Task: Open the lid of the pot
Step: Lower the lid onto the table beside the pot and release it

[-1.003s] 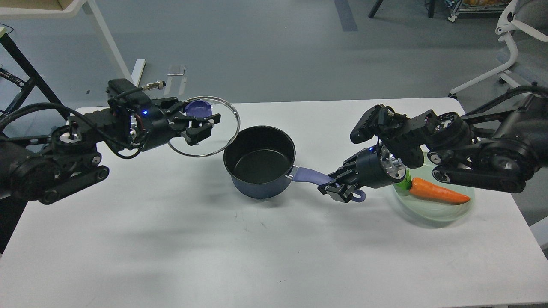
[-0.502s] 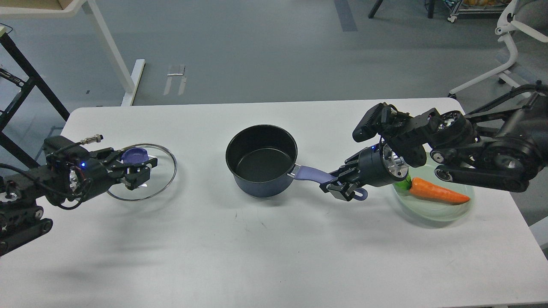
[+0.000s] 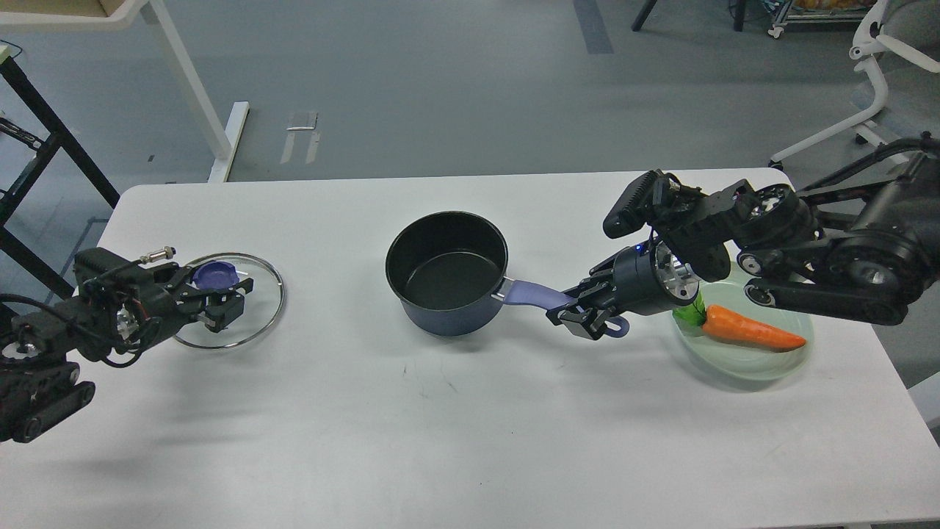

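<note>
left gripper (image 3: 220, 290) clamps the lid (image 3: 229, 300) knob at nine o'clock of the pot (image 3: 448, 273); right gripper (image 3: 584, 312) grips its handle.

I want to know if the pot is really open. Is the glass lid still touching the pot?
Apart. The head view shows the pot lid lying far to the left of the pot, with bare white table between them, and the pot's black inside uncovered.
</note>
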You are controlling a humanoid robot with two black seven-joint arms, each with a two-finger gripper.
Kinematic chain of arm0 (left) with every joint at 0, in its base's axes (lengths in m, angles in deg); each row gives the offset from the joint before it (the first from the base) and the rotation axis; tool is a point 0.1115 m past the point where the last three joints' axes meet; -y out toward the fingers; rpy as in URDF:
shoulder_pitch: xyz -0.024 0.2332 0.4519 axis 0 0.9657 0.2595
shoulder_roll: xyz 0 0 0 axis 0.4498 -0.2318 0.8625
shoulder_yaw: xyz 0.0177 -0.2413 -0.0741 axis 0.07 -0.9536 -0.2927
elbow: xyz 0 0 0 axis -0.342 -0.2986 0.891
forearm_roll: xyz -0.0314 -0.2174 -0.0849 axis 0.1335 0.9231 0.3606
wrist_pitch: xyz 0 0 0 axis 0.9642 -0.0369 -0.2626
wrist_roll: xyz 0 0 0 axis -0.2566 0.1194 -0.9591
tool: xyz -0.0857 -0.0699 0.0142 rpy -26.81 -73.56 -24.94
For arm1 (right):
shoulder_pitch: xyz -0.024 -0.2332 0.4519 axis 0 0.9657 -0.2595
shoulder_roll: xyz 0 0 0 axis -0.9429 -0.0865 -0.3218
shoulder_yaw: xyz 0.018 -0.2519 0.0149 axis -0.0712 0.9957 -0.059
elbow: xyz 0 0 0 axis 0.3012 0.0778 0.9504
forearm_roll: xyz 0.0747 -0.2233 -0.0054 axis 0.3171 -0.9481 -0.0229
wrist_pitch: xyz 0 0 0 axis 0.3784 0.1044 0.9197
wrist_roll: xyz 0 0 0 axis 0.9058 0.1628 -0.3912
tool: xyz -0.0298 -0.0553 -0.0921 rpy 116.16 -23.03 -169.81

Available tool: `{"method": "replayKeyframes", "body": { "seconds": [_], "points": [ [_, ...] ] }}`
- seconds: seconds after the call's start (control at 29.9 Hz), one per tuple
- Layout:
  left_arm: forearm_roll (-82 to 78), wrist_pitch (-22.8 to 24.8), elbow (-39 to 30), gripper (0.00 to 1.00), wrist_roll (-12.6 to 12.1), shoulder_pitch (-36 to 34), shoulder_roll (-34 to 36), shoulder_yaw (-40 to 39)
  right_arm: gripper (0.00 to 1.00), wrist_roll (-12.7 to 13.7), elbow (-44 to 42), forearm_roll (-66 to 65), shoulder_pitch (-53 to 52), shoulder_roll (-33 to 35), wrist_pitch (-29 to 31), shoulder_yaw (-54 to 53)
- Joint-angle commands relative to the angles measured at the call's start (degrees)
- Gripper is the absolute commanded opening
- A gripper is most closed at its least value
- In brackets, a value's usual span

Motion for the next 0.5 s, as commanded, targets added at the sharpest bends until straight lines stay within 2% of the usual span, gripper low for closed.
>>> {"method": "replayKeyframes", "body": {
  "seconds": [0.0,0.03,0.2,0.33,0.47],
  "points": [
    [-0.13,0.17,0.26,0.57,0.32,-0.06,-0.12,0.05,0.20,0.00,-0.04,-0.11,0.26,-0.09,0.00,-0.01],
    [-0.13,0.17,0.26,0.61,0.32,0.02,-0.12,0.05,0.20,0.00,-0.04,-0.11,0.26,-0.09,0.00,-0.01],
    [-0.13,0.17,0.26,0.65,0.32,-0.06,-0.12,0.05,0.21,0.00,-0.04,-0.03,0.35,-0.09,0.00,-0.01],
    [-0.04,0.08,0.17,0.80,0.40,-0.33,-0.21,-0.04,0.22,0.00,-0.04,-0.03,0.35,0.18,0.00,0.17],
    [-0.04,0.17,0.08,0.85,1.07,-0.42,-0.21,0.05,0.25,0.00,-0.04,-0.03,0.44,0.18,0.00,0.08]
  ]
}}
